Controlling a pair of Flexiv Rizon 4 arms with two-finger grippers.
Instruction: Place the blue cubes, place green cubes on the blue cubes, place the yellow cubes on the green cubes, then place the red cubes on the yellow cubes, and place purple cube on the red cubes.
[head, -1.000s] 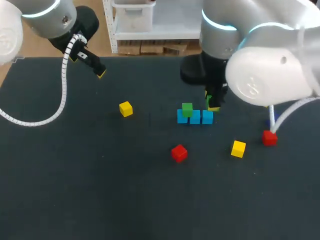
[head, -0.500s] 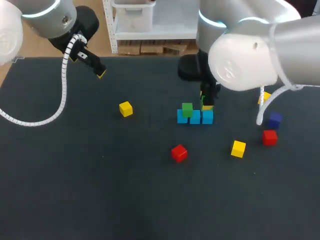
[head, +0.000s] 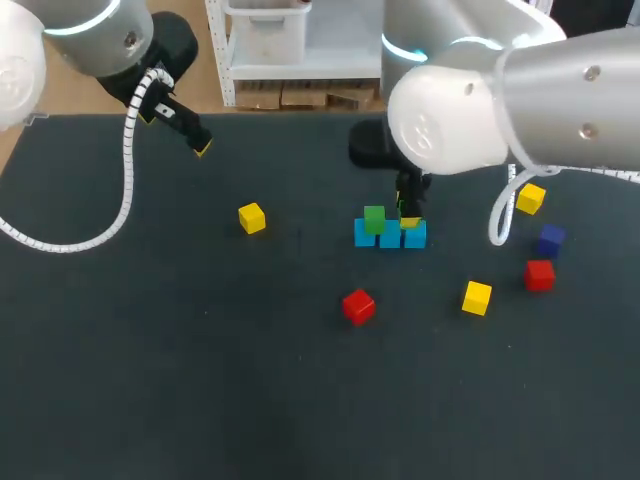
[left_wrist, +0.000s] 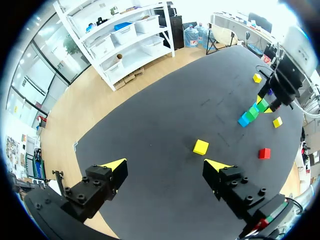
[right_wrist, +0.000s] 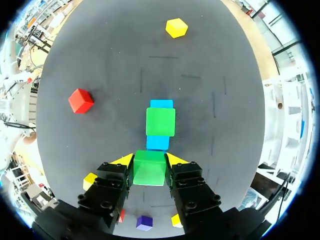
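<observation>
- Far left: the grey left arm (head: 95, 40) hangs over the back corner of the dark bench (head: 200, 380). The left jaws stand wide open, with nothing between their yellow fingertips (left_wrist: 115, 164).
- Next along, a small lone yellow cube (head: 252, 217) sits flat on the bench, well apart from everything else.
- Moving on, nearer the front edge, the middle red cube (head: 358, 305) lies by itself, in front of the blue row.
- Centre stage: three light blue cubes (head: 390, 237) stand just apart in a row. A stacked green cube (head: 374, 219) rests on top, toward the row's left end.
- Over the row's right end, the right jaws are clamped on a held green cube (right_wrist: 149, 169), one finger pressed to each side. Whether it touches the blue cube beneath, I cannot tell.
- The big white right arm (head: 520, 90) comes in from the right above all this.
- Right of the row, a front yellow cube (head: 477, 297) sits near the front.
- Farther right, three cubes line up front to back: a right red cube (head: 540, 274), a dark purple cube (head: 550, 239) just behind it, and a back yellow cube (head: 530, 198) behind that.
</observation>
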